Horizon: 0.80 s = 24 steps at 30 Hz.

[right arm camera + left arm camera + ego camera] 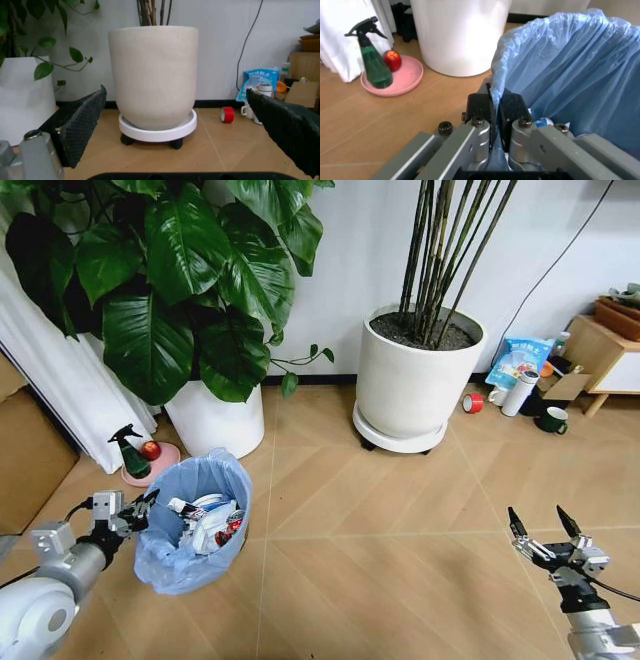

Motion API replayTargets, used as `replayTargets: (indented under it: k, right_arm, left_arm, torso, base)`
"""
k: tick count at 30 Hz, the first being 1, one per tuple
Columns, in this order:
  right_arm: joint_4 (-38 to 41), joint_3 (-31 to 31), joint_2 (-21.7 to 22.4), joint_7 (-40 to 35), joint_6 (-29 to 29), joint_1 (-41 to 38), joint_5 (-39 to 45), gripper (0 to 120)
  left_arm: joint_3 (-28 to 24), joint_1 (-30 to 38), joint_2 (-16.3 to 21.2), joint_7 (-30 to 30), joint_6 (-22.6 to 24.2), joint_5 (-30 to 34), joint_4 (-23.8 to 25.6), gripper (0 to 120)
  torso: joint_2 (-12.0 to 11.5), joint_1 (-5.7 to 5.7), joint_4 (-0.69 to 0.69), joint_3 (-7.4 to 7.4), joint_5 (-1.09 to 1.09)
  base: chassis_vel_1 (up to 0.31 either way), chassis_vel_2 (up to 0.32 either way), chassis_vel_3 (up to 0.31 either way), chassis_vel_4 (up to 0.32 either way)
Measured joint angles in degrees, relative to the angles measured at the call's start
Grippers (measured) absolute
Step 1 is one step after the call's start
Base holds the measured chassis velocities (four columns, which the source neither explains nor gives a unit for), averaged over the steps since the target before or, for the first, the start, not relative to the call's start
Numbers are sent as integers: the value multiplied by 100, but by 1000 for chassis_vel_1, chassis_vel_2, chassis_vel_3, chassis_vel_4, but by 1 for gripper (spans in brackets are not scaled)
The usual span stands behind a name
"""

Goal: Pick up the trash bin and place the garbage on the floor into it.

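While your left claw (495,108) is clamped on the trash bin (190,520) rim, bin w/ garbage (208,523) inside sits on floor by plant pot (214,420); right claw (545,530) hangs wide open, holding nothing.

Garbage (208,523) lies in the trash bin (190,525).

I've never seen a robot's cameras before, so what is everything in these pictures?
Trash bin: one, blue-lined, floor left, litter inside.
Plant pots: two, white, by the wall.
Spray bottle: one, green, on pink dish beside a red fruit.
Tape roll: one, red, floor right.
Mugs: two, one dark green, one white, right.
Left gripper: shut on the bin's rim.
Right gripper: open, above bare floor.
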State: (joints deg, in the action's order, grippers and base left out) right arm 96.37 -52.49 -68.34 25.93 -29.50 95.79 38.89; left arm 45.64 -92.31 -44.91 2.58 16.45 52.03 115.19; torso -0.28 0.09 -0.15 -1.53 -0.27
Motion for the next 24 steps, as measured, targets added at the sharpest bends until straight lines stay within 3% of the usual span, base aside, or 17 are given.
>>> replayTargets:
  k: [24]
  right_arm:
    - [0, -14, 55, 29, 6, -31, -6, 100]
  left_arm:
    - [-4, 137, 51, 10, 8, 127, -95, 0]
  torso:
    - [0, 0, 1, 0, 1]
  base:
    - [155, -154, -158, 154]
